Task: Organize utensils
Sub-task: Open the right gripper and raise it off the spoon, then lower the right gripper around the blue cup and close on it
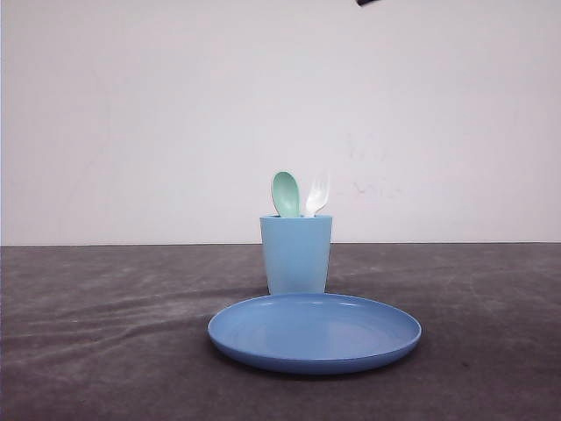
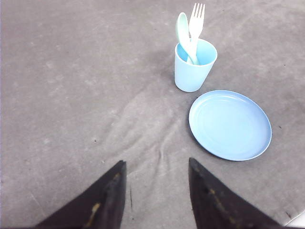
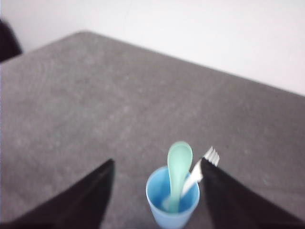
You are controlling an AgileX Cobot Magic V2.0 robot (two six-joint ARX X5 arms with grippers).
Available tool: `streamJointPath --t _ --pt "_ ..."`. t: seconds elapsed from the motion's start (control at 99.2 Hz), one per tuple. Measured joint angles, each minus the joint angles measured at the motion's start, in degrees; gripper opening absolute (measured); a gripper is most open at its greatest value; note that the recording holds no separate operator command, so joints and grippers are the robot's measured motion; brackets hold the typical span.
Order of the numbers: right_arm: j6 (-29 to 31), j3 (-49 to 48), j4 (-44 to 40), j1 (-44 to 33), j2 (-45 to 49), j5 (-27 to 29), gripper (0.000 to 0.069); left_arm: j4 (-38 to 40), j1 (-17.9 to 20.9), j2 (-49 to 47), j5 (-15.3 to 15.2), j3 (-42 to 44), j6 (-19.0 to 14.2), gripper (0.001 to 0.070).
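Observation:
A mint-green spoon (image 1: 286, 194) and a white fork (image 1: 316, 195) stand heads-up in a light blue cup (image 1: 296, 255) behind a blue round plate (image 1: 315, 332). From the left wrist view, the spoon (image 2: 182, 31) and fork (image 2: 196, 24) lean together in the cup (image 2: 192, 67), far ahead of my open left gripper (image 2: 156, 164), which holds nothing. My right gripper (image 3: 157, 164) hangs open above the cup (image 3: 172, 201). The spoon (image 3: 178, 168) stands well beyond and below its fingers, and the fork (image 3: 204, 164) is well away from both fingers.
A grey cloth (image 2: 86, 95) covers the table, with wrinkles near the left gripper. A white wall (image 1: 280, 114) stands behind the table. The plate (image 2: 230, 125) lies beside the cup, off to one side of the left gripper.

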Motion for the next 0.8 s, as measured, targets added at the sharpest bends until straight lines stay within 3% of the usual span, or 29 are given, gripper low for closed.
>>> streamJointPath --t 0.121,0.182,0.565,0.797 --pt "0.1 0.0 -3.9 0.0 0.0 -0.4 0.064 0.0 0.0 0.0 0.0 0.0 -0.1 0.024" --pt "0.3 0.0 -5.8 0.0 0.0 -0.4 0.0681 0.0 0.0 0.0 0.0 0.0 -0.2 0.024" --pt "5.6 0.0 -14.0 0.2 1.9 -0.4 0.068 0.0 0.0 0.0 0.0 0.0 -0.5 0.024" --pt "9.5 -3.5 -11.3 1.8 8.0 -0.7 0.068 0.0 0.0 0.0 0.0 0.0 -0.6 0.024"
